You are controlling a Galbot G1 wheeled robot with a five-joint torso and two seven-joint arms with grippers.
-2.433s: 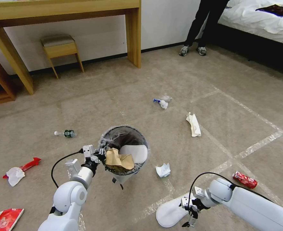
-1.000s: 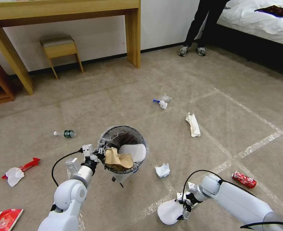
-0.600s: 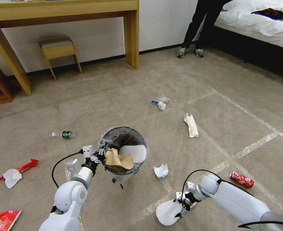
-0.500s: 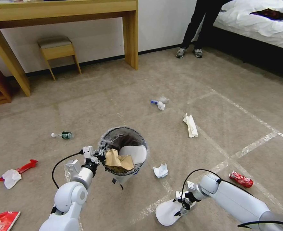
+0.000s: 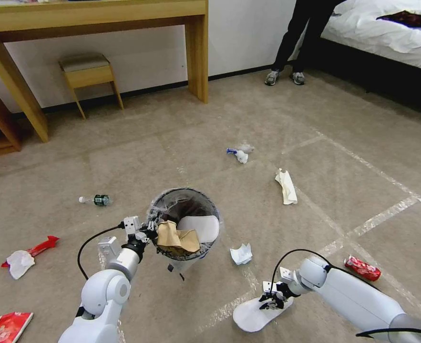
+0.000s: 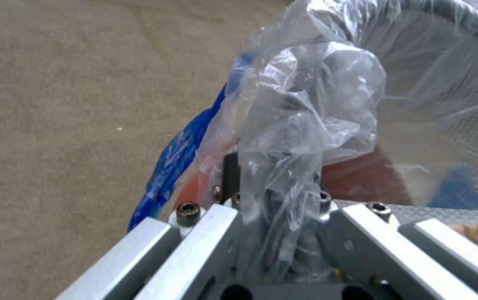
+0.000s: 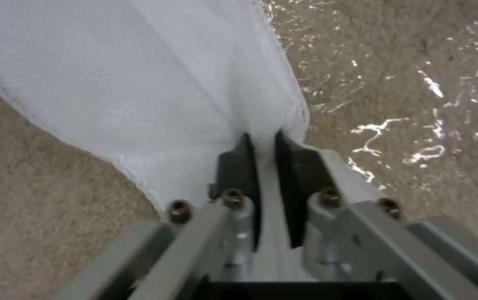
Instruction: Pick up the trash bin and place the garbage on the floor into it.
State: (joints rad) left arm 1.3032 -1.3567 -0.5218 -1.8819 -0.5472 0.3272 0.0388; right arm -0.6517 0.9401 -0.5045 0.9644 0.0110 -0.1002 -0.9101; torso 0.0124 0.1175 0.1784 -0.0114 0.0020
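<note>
Left gripper (image 5: 149, 230) clamped on the near-left rim of the bin (image 5: 205, 200), fingers pinching grey rim and crinkled clear liner together, as seen close up from the left wrist (image 6: 283, 196); bin held upright above the carpet (image 5: 315, 157), red base and blue liner marks visible in the left wrist view (image 6: 361, 166); inside the bin, a crumpled brown bag (image 5: 177, 237) against the near-left wall and a white slipper (image 5: 200, 227) beside it on the right. Right gripper (image 5: 271, 302) low at the floor, nearer the robot and to the right of the bin, closed on the edge of a second slipper (image 5: 253, 317) lying flat on the carpet across a white tape line (image 5: 386, 212); from the right wrist, both dark fingers (image 7: 239, 166) drawn close together with a fold of white fabric (image 7: 138, 83) nipped between them. Remaining litter scattered on the carpet: tissue (image 5: 241, 254) just right of the bin; red can (image 5: 363, 268) farther right, near the right forearm; folded wrapper (image 5: 286, 186) beyond, right of centre; small white-and-blue scrap (image 5: 239, 153) farther off, past the bin; bottle (image 5: 96, 200) to the left of the bin; red packet with white tissue (image 5: 26, 252) farther left; flat red packet (image 5: 7, 325) at the near-left corner. Background: wooden desk (image 5: 96, 14) and stool (image 5: 88, 74) against the far wall; bed (image 5: 386, 33) at far right.
</note>
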